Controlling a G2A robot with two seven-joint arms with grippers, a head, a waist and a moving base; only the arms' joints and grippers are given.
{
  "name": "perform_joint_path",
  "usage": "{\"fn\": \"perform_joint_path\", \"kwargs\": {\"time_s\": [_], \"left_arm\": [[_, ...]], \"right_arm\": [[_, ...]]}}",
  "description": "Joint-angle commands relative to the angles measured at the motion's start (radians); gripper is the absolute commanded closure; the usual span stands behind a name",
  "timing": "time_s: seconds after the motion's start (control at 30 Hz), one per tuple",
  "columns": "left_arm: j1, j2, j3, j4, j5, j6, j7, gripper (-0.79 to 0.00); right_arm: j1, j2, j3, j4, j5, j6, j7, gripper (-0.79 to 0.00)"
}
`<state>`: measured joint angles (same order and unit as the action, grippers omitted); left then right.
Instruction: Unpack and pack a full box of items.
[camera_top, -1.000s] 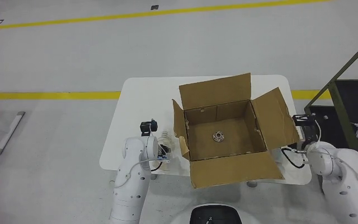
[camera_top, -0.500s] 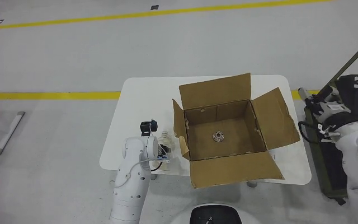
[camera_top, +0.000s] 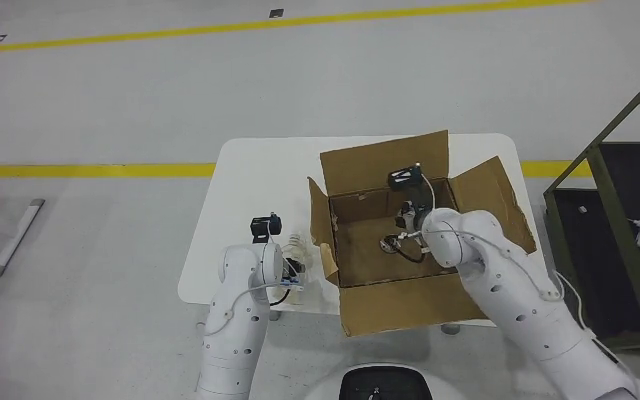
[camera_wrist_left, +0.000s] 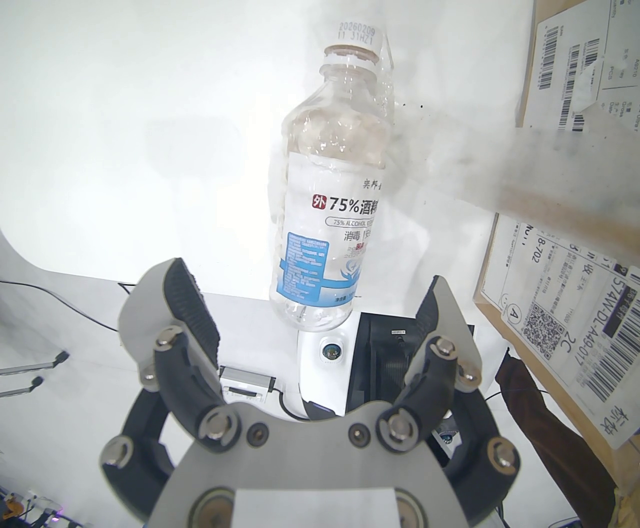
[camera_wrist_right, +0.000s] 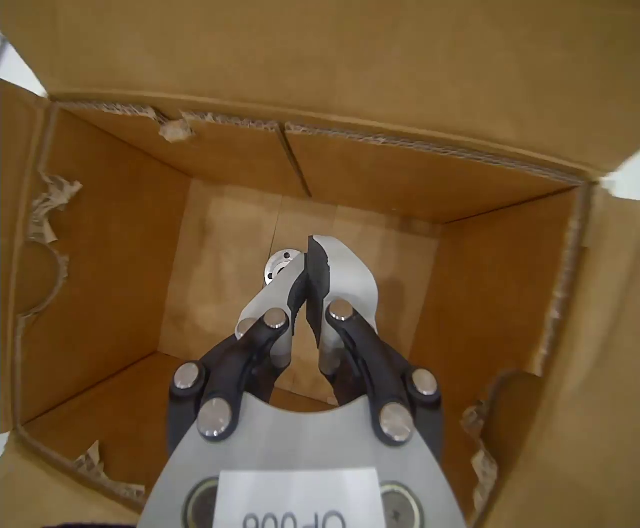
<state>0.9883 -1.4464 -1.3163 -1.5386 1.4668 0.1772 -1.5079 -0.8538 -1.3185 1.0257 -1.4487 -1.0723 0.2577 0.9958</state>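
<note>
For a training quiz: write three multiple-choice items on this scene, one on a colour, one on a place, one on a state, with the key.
1. The table is:
A. black
B. white
C. green

2. Relative to the cardboard box, the metal part lies:
A. beside it on the table
B. on an open flap
C. on its floor

3. The right end effector is:
A. shut, with nothing between its pads
B. wide open
C. shut on a bottle

Key: 1 B, the tabletop is white in the top view. 2 C, the right wrist view shows the part on the box's floor. 3 A, the pads meet with nothing between them.
</note>
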Motion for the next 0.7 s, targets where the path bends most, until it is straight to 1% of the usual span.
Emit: {"fn": "perform_joint_path", "kwargs": {"time_s": [0.0,0.03,0.07,0.1,0.43,0.5,0.6,0.67], "left_arm": [[0.000,0.000,0.000,0.000,0.000,0.000,0.000,-0.785],[0.000,0.000,0.000,0.000,0.000,0.000,0.000,-0.785],[0.000,0.000,0.000,0.000,0.000,0.000,0.000,-0.785],[0.000,0.000,0.000,0.000,0.000,0.000,0.000,-0.785],[0.000,0.000,0.000,0.000,0.000,0.000,0.000,-0.785],[0.000,0.000,0.000,0.000,0.000,0.000,0.000,-0.785],[0.000,0.000,0.000,0.000,0.000,0.000,0.000,-0.785],[0.000,0.000,0.000,0.000,0.000,0.000,0.000,-0.785]], "right_arm": [[0.050,-0.016,-0.048,0.087,0.016,-0.002,0.016,-0.015],[0.068,-0.022,-0.067,0.118,0.018,-0.005,0.026,-0.259],[0.085,-0.028,-0.080,0.142,0.028,-0.008,0.034,-0.388],[0.100,-0.034,-0.088,0.163,0.043,-0.013,0.045,-0.785],[0.100,-0.034,-0.088,0.163,0.043,-0.013,0.045,-0.785],[0.087,-0.031,-0.088,0.143,0.004,-0.012,0.023,-0.785],[0.071,-0.029,-0.092,0.116,-0.030,0.003,0.053,-0.785],[0.068,-0.032,-0.096,0.130,-0.030,0.007,0.060,-0.785]]}}
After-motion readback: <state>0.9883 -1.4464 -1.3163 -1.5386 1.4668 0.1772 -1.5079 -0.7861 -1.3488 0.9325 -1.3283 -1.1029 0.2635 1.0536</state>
